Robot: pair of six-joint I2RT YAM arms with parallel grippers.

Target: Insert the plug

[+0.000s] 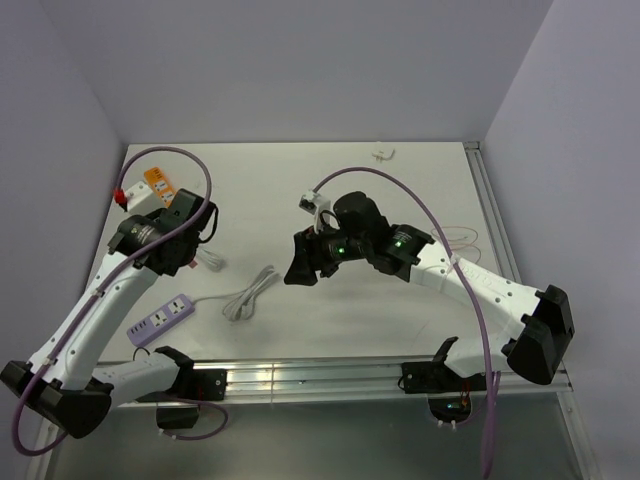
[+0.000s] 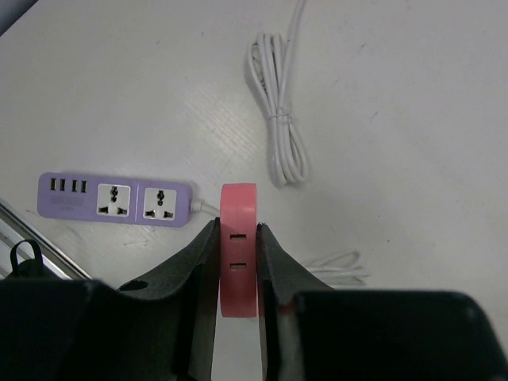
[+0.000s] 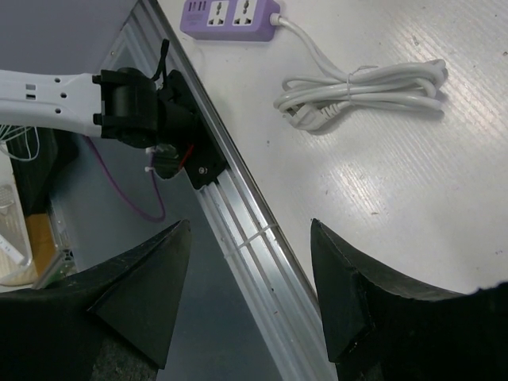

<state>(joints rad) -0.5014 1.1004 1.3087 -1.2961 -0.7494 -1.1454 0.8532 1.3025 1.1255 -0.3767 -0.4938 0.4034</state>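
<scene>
Left hand [image 2: 237, 225] clamped on the plug [image 2: 238, 266], pink edge toward the wrist camera. Just beyond the fingertips, to their left, lilac strip [image 2: 115, 198] on the tabletop [image 2: 413, 159]. Farther out, coiled white cord [image 2: 278, 127]. Right hand [image 3: 250, 230] apart, empty. Only the top view shows the orange strip [image 1: 157, 180]; its label is too small to read.
</scene>
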